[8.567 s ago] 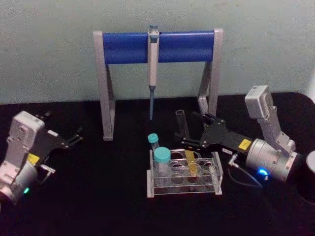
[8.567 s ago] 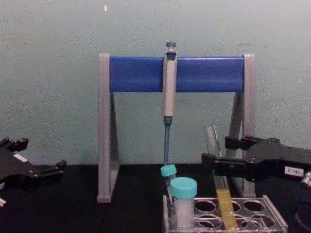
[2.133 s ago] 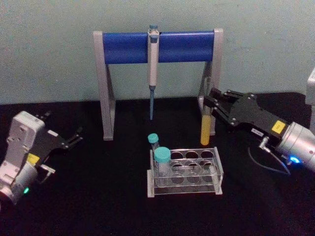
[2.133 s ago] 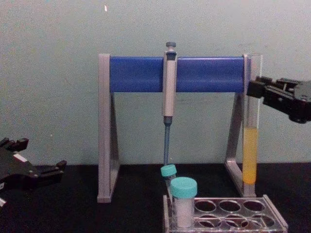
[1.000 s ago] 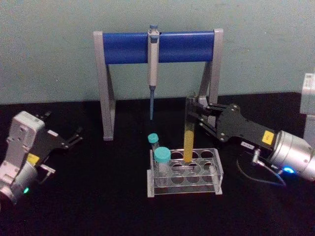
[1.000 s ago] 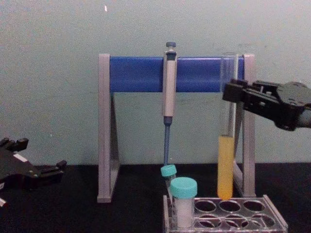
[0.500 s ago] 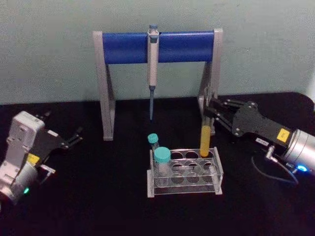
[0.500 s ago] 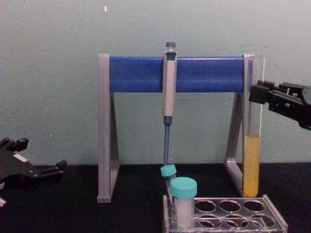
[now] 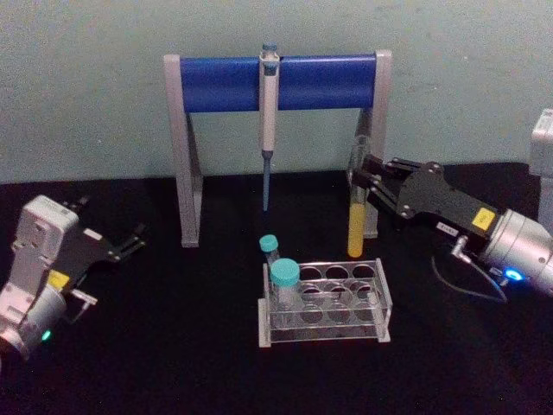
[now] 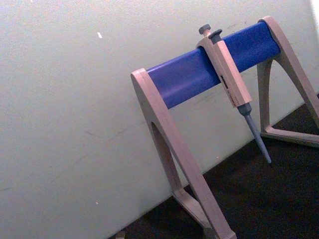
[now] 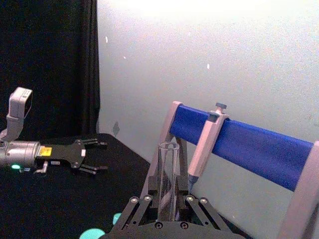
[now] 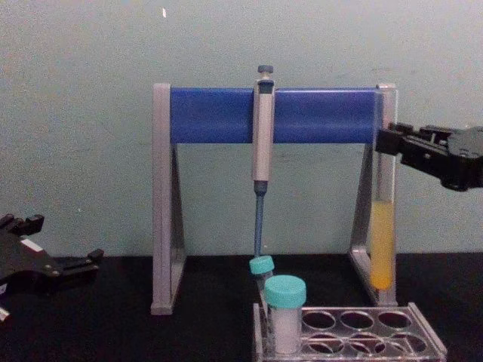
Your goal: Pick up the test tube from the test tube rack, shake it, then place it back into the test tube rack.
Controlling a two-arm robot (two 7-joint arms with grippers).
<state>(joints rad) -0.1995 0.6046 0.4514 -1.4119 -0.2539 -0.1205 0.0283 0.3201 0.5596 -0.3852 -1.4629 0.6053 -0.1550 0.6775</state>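
Note:
My right gripper (image 9: 363, 177) is shut on the test tube (image 9: 353, 226), holding it upright by its upper part in the air behind the right end of the test tube rack (image 9: 320, 334). Yellow-orange liquid fills the tube's lower part. In the chest view the test tube (image 12: 381, 245) hangs from the right gripper (image 12: 385, 142) in front of the stand's right leg, its bottom above the test tube rack (image 12: 432, 337). The right wrist view shows the clear test tube (image 11: 168, 174) rising between the fingers. My left gripper (image 9: 112, 223) rests open at the far left, away from everything.
Two teal-capped tubes (image 9: 283, 275) stand in the rack's left holes. Behind the rack rises a grey-and-blue pipette stand (image 9: 220, 83) with a pipette (image 9: 269, 112) hanging from its bar. The stand's right leg (image 9: 373, 147) is close behind the held tube.
The right gripper swung the tube from above the rack out to the right, then back a little left and upward. The left arm has not moved.

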